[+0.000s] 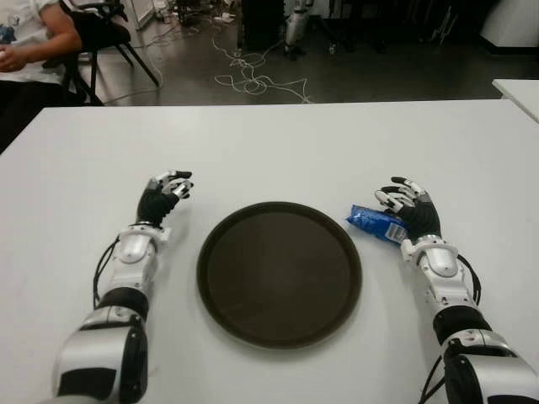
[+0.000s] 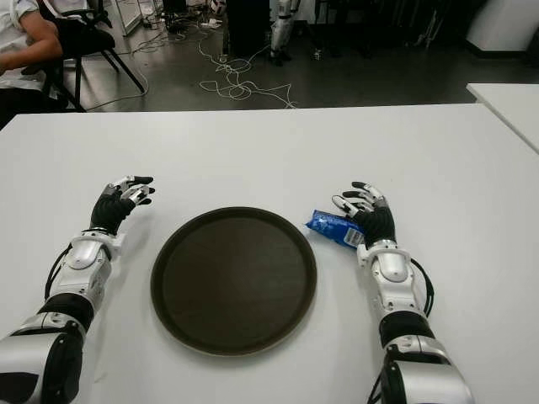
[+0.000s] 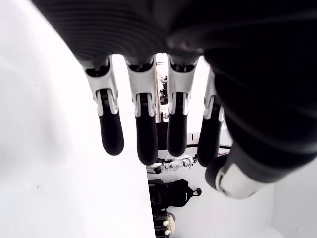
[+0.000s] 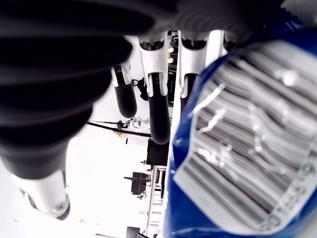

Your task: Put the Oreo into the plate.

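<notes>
Right robot hand point(image 1: 410, 206) sits on the desk's right side, palm toward the blue Oreo pack point(image 1: 378, 224). The pack lies against the palm; the right wrist view shows it filling the space beside the fingers point(image 4: 157, 106), which stick out fairly straight and are not wrapped round it. So I read this as contact only, no closed grasp yet; probably lining up for a pinch or a sideways push.

The Oreo pack is on the desk point(image 1: 278, 151), just beside the plate's right rim, not in it. Its near end looks close to touching the rim, can't tell for sure.

The plate point(image 1: 217, 252), dark, round and empty, lies centred between both arms, so either one could reach it; the pack being on the right explains why the right one works.

Left robot hand point(image 1: 165, 195) shows left of the plate, fingers loosely extended, holding nothing, idle.

Count: one Oreo pack, one plate, two robot hands. A person point(image 1: 29, 38) sits at the far left corner, beyond the desk.
</notes>
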{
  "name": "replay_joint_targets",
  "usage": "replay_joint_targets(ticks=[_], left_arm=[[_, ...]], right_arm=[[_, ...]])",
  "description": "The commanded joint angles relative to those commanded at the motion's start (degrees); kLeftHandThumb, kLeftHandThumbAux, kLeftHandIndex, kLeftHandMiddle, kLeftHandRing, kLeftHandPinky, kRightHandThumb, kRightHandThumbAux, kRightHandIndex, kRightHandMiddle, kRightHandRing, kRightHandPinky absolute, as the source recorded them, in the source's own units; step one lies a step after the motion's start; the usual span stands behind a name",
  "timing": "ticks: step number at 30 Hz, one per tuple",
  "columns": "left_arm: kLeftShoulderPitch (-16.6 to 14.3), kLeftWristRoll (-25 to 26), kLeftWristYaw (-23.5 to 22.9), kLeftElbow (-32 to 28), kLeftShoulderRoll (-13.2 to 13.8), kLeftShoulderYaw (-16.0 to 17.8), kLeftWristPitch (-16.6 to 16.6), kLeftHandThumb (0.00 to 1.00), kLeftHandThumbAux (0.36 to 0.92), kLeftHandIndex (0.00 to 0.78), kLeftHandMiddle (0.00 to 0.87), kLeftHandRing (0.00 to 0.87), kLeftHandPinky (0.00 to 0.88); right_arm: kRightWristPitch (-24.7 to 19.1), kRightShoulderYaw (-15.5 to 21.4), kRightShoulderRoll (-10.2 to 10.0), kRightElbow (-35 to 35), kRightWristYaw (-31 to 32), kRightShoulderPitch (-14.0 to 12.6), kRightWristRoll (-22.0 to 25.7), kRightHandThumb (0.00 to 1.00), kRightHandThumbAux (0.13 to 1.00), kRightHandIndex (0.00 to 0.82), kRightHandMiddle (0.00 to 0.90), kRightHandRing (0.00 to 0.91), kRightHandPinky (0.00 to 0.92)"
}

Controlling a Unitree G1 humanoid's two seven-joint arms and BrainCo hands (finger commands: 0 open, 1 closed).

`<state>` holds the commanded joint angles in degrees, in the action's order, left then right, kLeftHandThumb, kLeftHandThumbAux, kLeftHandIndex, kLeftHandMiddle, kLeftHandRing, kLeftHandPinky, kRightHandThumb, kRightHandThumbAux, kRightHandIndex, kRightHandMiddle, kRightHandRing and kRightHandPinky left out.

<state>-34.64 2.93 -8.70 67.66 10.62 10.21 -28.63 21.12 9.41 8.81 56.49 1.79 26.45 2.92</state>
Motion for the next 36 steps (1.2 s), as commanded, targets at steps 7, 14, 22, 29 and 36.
replay_joint_targets(ticks=[7,14,22,29,36], left_arm=[[0.0,-0.1,0.0,0.1,0.1,0.0,-0.2,0.705,0.707,0.403,0.269,0.304,0.343],[0.1,-0.3,0.2,0.1,0.1,0.0,-0.5,0.706,0.706,0.403,0.269,0.305,0.344],[0.1,-0.6,0.5,0.3,0.2,-0.2,-0.5,0.705,0.707,0.403,0.273,0.302,0.331],[0.1,-0.7,0.5,0.3,0.3,-0.3,-0.3,0.704,0.707,0.403,0.275,0.299,0.322],[0.1,-0.6,0.2,0.4,0.4,-0.2,-0.2,0.707,0.707,0.403,0.283,0.302,0.326]], right_arm=[[0.1,0.1,0.0,0.2,0.1,0.0,0.0,0.091,0.653,0.263,0.374,0.433,0.477],[0.1,0.1,0.0,0.5,0.1,0.1,0.0,0.088,0.663,0.248,0.359,0.416,0.46],[0.1,0.1,0.1,0.7,0.0,0.1,-0.1,0.097,0.684,0.248,0.361,0.42,0.471],[0.0,0.0,0.1,0.8,0.0,0.2,-0.1,0.098,0.695,0.258,0.372,0.427,0.474],[0.2,0.1,0.1,0.9,0.1,0.2,0.0,0.092,0.693,0.266,0.376,0.427,0.468]])
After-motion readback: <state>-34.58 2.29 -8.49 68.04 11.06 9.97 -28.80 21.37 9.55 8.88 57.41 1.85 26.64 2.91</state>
